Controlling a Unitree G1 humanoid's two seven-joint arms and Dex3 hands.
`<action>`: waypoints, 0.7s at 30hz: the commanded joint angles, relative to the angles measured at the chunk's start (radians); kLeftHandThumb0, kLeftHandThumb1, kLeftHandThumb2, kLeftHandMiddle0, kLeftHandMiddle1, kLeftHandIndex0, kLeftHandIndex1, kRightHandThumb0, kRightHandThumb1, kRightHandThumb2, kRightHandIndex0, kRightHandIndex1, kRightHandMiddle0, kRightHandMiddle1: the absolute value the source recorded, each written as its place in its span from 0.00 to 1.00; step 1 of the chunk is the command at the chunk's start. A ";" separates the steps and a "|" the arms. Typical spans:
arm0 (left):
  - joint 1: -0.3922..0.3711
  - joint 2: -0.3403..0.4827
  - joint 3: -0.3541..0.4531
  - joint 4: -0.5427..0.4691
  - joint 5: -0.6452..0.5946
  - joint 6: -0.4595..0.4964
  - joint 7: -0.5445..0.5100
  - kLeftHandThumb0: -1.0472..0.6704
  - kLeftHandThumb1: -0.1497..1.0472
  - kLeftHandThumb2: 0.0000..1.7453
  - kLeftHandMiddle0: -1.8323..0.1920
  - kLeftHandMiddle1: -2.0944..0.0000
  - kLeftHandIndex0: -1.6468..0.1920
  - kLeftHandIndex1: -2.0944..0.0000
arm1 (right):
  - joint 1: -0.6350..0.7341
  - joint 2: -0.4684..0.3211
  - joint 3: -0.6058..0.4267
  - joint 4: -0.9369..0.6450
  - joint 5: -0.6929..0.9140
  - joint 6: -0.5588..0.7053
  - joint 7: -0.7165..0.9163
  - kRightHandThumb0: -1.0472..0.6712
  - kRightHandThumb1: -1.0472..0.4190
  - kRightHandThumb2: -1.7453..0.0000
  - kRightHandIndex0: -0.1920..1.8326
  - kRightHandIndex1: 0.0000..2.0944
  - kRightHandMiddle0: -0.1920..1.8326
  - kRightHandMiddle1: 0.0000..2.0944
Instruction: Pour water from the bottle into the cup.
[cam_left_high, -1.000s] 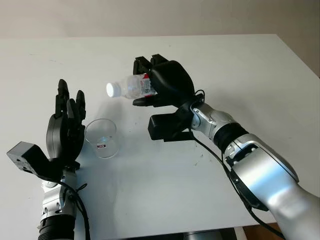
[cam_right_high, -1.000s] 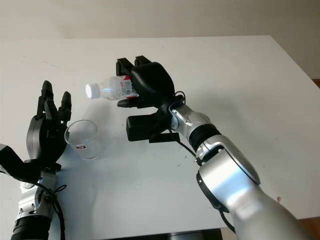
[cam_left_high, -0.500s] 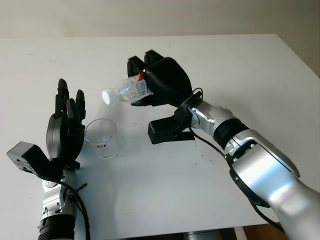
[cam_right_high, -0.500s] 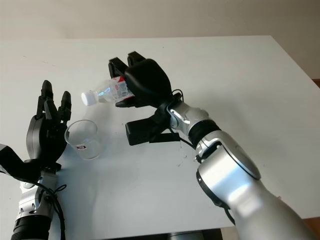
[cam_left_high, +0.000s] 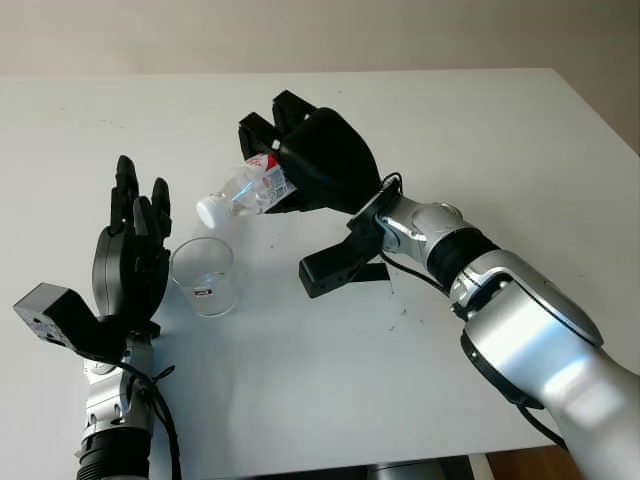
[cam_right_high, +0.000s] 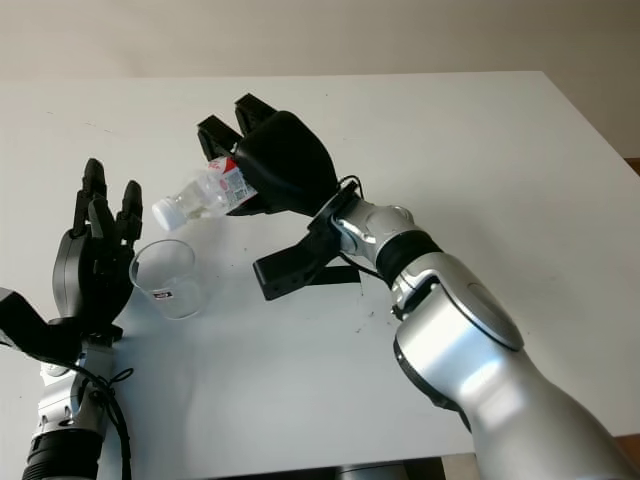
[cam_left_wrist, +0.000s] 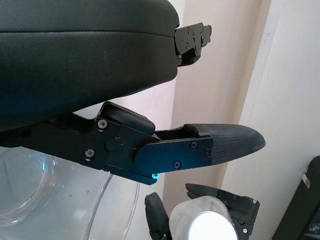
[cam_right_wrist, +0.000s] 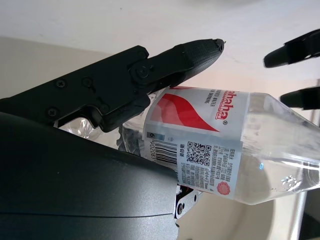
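The right hand (cam_left_high: 320, 165) is in the upper middle of the picture, up above the white tabletop (cam_left_high: 500, 130), and its fingers are wrapped around the bottle (cam_left_high: 245, 190). The bottle is tipped, with its white cap end pointing down and to the left. That end is a little above and just to the right of the clear cup (cam_left_high: 205, 277), which stands at the middle left. The left hand (cam_left_high: 130, 255) is open just beside the cup, at the lower left. To pour well, I think the bottle's mouth should slide over the middle of the cup, then tip slowly. If it tips too fast, water could splash out.
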 joint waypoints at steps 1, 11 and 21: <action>0.010 -0.013 -0.004 0.018 0.000 -0.003 0.001 0.11 1.00 0.30 0.92 1.00 1.00 1.00 | -0.042 -0.011 0.014 -0.007 -0.016 -0.008 -0.026 0.44 0.00 0.92 0.60 1.00 0.50 1.00; 0.003 -0.014 -0.003 0.024 0.001 -0.002 0.006 0.11 1.00 0.30 0.92 1.00 0.99 1.00 | -0.069 -0.008 0.088 0.000 -0.095 0.040 -0.110 0.42 0.01 0.96 0.64 1.00 0.48 1.00; -0.001 -0.015 -0.002 0.029 -0.004 -0.008 0.001 0.11 1.00 0.29 0.92 1.00 1.00 1.00 | -0.092 -0.009 0.169 0.008 -0.182 0.128 -0.180 0.37 0.00 0.97 0.62 1.00 0.43 1.00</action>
